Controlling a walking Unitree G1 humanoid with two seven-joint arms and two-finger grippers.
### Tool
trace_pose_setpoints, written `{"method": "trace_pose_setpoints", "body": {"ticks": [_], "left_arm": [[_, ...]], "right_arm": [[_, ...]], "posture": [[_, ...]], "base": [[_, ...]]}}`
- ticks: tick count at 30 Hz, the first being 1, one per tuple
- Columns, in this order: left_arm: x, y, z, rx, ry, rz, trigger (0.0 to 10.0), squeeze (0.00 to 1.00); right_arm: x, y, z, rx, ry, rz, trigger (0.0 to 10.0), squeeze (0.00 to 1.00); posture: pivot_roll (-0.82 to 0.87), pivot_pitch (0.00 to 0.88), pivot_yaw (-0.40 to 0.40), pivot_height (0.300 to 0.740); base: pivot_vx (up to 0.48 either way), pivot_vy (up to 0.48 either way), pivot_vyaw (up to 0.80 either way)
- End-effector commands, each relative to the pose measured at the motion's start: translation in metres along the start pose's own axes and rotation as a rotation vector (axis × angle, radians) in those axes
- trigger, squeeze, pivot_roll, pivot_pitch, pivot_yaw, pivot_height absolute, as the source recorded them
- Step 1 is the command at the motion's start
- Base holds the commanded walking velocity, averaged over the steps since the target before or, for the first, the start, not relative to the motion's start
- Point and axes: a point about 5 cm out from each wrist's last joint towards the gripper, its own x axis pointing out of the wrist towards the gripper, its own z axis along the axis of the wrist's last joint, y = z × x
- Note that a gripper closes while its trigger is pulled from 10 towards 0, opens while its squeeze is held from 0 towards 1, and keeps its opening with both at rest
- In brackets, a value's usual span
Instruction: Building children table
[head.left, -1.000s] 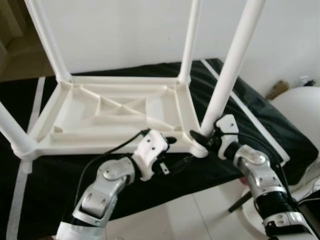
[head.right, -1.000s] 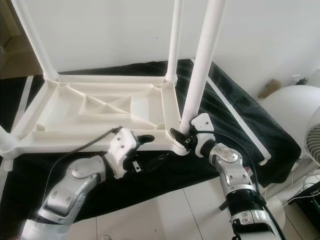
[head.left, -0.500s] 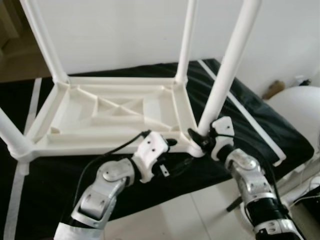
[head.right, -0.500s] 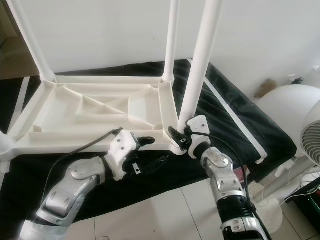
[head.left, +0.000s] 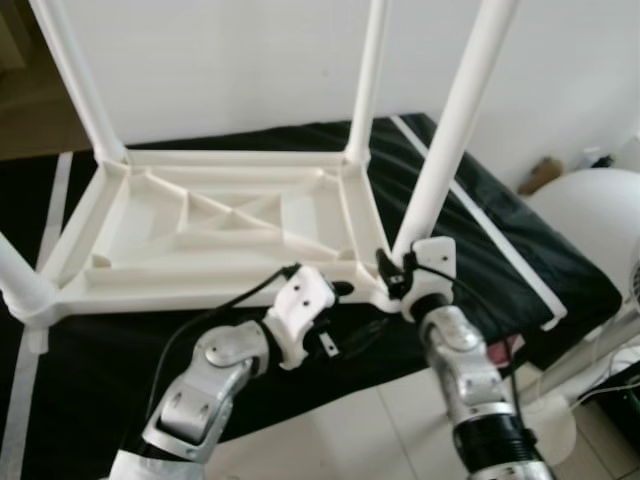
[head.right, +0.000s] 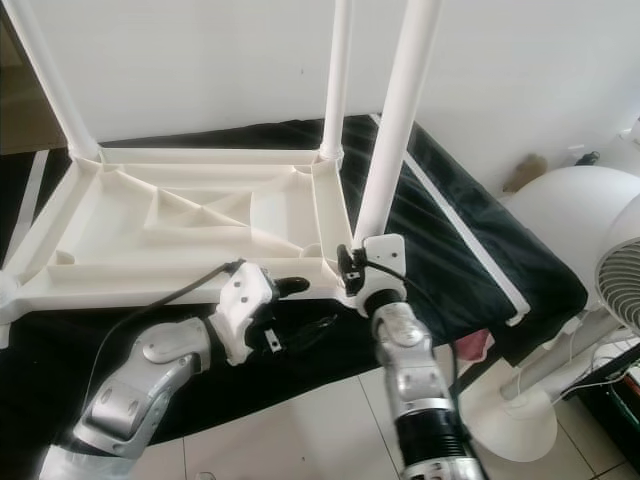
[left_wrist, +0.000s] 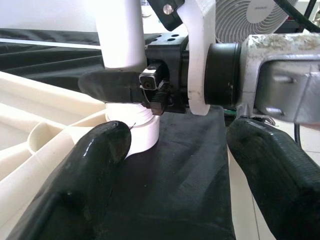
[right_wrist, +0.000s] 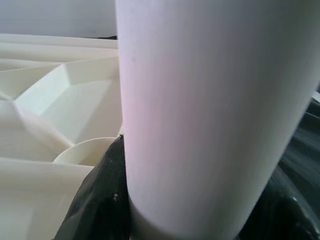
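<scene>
A white plastic children's table (head.left: 220, 225) lies upside down on a black cloth, its legs pointing up. My right gripper (head.left: 393, 273) is shut around the base of the near right leg (head.left: 450, 130), just above the corner socket. In the right wrist view that leg (right_wrist: 210, 115) stands between the black fingers (right_wrist: 95, 200). My left gripper (head.left: 352, 308) is open at the table's front edge, left of that corner. In the left wrist view one of its fingers (left_wrist: 80, 185) lies close to the socket and the other finger (left_wrist: 280, 175) is over the floor past the cloth.
The black cloth (head.left: 500, 230) with white stripes covers a low platform that ends just in front of the table. A white fan (head.right: 620, 290) and a round white object (head.left: 590, 215) stand at the right. Pale tiled floor (head.right: 300, 420) lies below my arms, and a white wall stands behind.
My right forearm has swung leftward, so it now comes up from almost straight below the leg while the gripper stays at the leg's base. The left arm has kept still.
</scene>
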Motion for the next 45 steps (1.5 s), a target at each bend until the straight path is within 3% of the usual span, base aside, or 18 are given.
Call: {"method": "trace_pose_setpoints", "body": {"ticks": [1,10,11,13,14,15,25,28,36,37,38,39,40,41,45], "left_arm": [[0.000,-0.001,0.001,-0.006,0.000,0.013,10.0,0.00],[-0.002,-0.001,0.001,-0.008,-0.001,0.028,10.0,0.00],[-0.001,0.001,0.001,-0.006,-0.002,0.030,10.0,0.00],[-0.002,0.003,0.002,-0.008,-0.004,0.039,10.0,0.00],[-0.002,0.005,0.002,-0.010,-0.007,0.046,10.0,0.00],[-0.002,0.006,0.002,-0.011,-0.008,0.051,10.0,0.00],[0.005,-0.004,0.002,-0.013,-0.032,-0.016,10.0,0.00],[0.006,0.006,0.002,-0.004,-0.027,0.000,10.0,0.00],[0.008,0.006,0.003,0.060,-0.022,-0.007,10.0,0.00],[0.008,0.006,0.003,0.075,-0.014,-0.003,10.0,0.00],[0.009,0.006,0.003,0.079,-0.005,0.000,10.0,0.00],[0.009,0.006,0.003,0.079,-0.005,0.000,10.0,0.00],[0.009,0.005,0.002,0.079,-0.001,0.001,10.0,0.00],[0.009,0.005,0.003,0.075,0.002,0.002,10.0,0.00],[0.008,0.006,0.003,0.067,-0.002,0.017,10.0,0.00]], "right_arm": [[-0.006,-0.005,-0.018,0.018,0.092,-0.093,10.0,0.00],[-0.007,0.001,-0.014,0.068,0.094,-0.115,10.0,0.00],[-0.006,0.000,-0.013,0.073,0.085,-0.106,10.0,0.23],[-0.006,0.000,-0.012,0.077,0.080,-0.099,10.0,0.23],[-0.006,0.000,-0.011,0.075,0.073,-0.101,10.0,0.49],[-0.006,0.001,-0.010,0.083,0.069,-0.089,10.0,1.00],[-0.012,0.001,-0.008,0.049,0.038,0.017,10.0,1.00],[-0.016,-0.009,-0.006,0.002,0.018,0.077,10.0,1.00],[-0.014,-0.031,-0.001,-0.036,0.010,0.129,10.0,1.00],[-0.014,-0.033,0.001,-0.048,0.003,0.158,10.0,0.91],[-0.013,-0.034,0.002,-0.057,-0.001,0.187,10.0,0.64],[-0.013,-0.034,0.002,-0.057,-0.001,0.187,10.0,0.64],[-0.013,-0.035,0.003,-0.060,0.000,0.216,10.0,0.19],[-0.013,-0.037,0.003,-0.067,0.004,0.248,10.0,0.00],[-0.014,-0.040,0.001,-0.094,0.030,0.340,10.0,0.00]], "posture": [[0.00,0.054,-0.060,0.740],[0.00,0.048,-0.057,0.740],[0.00,0.045,-0.055,0.740],[0.00,0.045,-0.055,0.740],[0.00,0.039,-0.054,0.740],[0.01,0.037,-0.057,0.740],[-0.01,0.004,-0.058,0.740],[-0.02,0.004,-0.051,0.740],[-0.01,0.015,-0.057,0.740],[-0.01,0.016,-0.057,0.740],[0.00,0.017,-0.058,0.740],[0.00,0.017,-0.058,0.740],[0.00,0.017,-0.058,0.740],[0.01,0.019,-0.059,0.740],[0.01,0.018,-0.053,0.740]], "base": [[0.000,0.000,0.00],[0.000,0.000,0.00],[0.000,0.000,0.00],[0.000,0.000,0.00],[0.000,0.000,0.00],[0.000,0.000,0.00],[0.000,0.000,0.00],[0.000,0.000,0.00],[0.000,0.000,0.00],[0.000,0.000,0.00],[0.000,0.000,0.00],[0.000,0.000,0.00],[0.000,0.000,0.00],[0.000,0.000,0.00],[0.000,0.000,0.00]]}}
